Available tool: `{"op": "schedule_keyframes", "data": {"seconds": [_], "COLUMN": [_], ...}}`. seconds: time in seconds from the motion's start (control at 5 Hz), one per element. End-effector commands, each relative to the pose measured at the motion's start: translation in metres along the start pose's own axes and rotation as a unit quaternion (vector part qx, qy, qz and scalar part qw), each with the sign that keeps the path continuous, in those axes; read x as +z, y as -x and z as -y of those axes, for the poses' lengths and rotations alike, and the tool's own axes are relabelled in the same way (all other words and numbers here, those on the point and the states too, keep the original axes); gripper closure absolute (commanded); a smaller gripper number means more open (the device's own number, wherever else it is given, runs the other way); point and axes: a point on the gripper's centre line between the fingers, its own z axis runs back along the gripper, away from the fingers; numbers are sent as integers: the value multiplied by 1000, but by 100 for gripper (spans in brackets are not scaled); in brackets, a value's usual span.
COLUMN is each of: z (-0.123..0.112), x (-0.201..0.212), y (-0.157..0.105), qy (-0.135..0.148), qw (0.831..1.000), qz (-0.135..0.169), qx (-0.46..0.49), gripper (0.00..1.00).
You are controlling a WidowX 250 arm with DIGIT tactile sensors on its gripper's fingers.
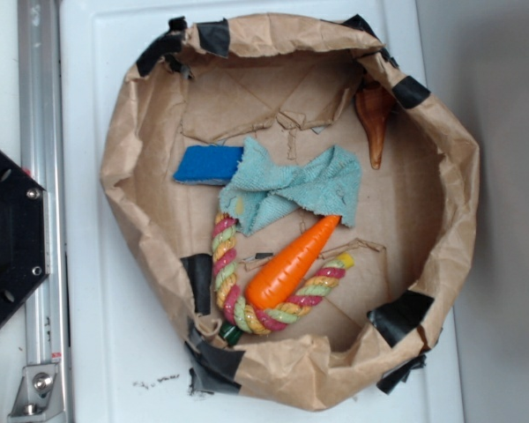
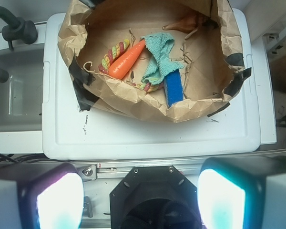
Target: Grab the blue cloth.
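Note:
The blue cloth [image 1: 295,187], a pale teal terry towel, lies bunched in the middle of a brown paper bowl [image 1: 123,150]. In the wrist view the blue cloth [image 2: 159,57] rests beside the carrot, far ahead of my gripper [image 2: 140,198]. My gripper stands open, its two bright pads [image 2: 59,202] wide apart with nothing between them, hovering over the black robot base [image 2: 157,200], well short of the bowl. The gripper does not appear in the exterior view.
A royal-blue pad [image 1: 207,164] touches the cloth's left end. An orange carrot [image 1: 291,262] lies over a multicoloured rope toy [image 1: 225,264] just in front of the cloth. A brown object [image 1: 375,115] leans on the bowl's wall. A white platform [image 2: 133,136] carries the bowl; a metal rail [image 1: 40,176] runs alongside.

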Motion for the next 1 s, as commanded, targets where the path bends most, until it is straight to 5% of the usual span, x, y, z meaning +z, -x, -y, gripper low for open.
{"op": "schedule_keyframes", "data": {"seconds": [0.0,0.2,0.4,0.6,0.8], "z": [0,-17,-27,-46,-41], "x": [0,-33,-62,-110,-150], "y": [0,-47,-88,-132,-145], "qy": [0,16,-11,-19,-38], "qw": [1000,1000,999,1000,996], "qz": [0,15,30,6,-8], "qx": [0,-13,-6,-23,-76], "gripper": [0,0,0,0,0]}}
